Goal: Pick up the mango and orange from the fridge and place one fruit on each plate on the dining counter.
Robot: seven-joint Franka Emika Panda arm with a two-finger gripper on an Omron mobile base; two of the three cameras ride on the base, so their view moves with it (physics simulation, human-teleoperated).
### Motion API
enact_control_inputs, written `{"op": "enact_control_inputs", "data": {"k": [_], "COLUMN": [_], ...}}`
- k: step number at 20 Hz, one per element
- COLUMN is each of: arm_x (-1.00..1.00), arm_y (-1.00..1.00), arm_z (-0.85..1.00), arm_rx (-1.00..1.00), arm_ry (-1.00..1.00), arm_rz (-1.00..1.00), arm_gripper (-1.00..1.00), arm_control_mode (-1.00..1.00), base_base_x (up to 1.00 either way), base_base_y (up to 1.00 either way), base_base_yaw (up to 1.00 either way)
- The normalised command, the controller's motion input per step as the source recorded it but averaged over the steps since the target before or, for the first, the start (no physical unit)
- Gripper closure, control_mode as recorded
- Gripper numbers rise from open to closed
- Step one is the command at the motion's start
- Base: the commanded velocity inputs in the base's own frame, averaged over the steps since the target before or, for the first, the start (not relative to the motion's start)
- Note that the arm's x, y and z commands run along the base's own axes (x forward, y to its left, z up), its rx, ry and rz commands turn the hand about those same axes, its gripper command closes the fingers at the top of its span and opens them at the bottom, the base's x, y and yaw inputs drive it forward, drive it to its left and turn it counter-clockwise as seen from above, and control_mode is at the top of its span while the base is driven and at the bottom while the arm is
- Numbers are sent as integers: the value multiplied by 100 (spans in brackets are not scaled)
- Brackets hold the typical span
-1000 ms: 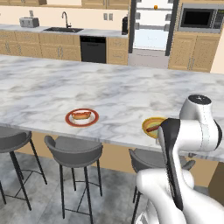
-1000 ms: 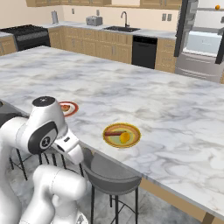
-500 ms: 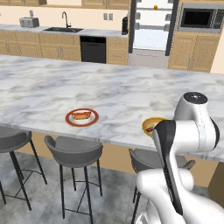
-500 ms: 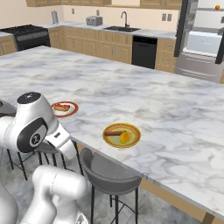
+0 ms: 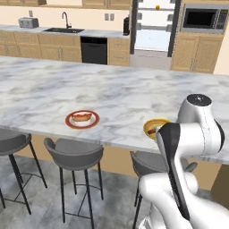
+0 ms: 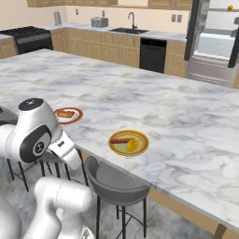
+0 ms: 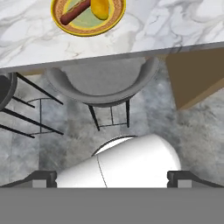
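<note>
End effector open as before, arm swung rightward

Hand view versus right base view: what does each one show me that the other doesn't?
Hand view: the gripper, with its fingertips wide apart, pointing down at the grey floor under the counter's edge.
Right base view: the red-rimmed plate, the open fridge with the orange on a high shelf, and the far counter with the sink.
Both: the yellow-rimmed plate holding the mango, the dining counter and a grey stool.
</note>
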Motion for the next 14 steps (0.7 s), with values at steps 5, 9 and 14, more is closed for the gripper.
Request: {"op": "enact_control_inputs", "data": {"k": [5, 9, 14], "arm_x": [0, 0, 0], "arm_y": [0, 0, 0], "arm_z": [0, 0, 0], "arm_rx": [0, 0, 0], "arm_ry": [0, 0, 0], "arm_rz": [0, 0, 0], "arm_gripper": [-100, -100, -100], "arm_control_mode": [100, 100, 100], "base_base_x": [-77, -73, -33], "base_base_y": [-97, -100, -100], "base_base_yaw": [-13, -2, 29]}}
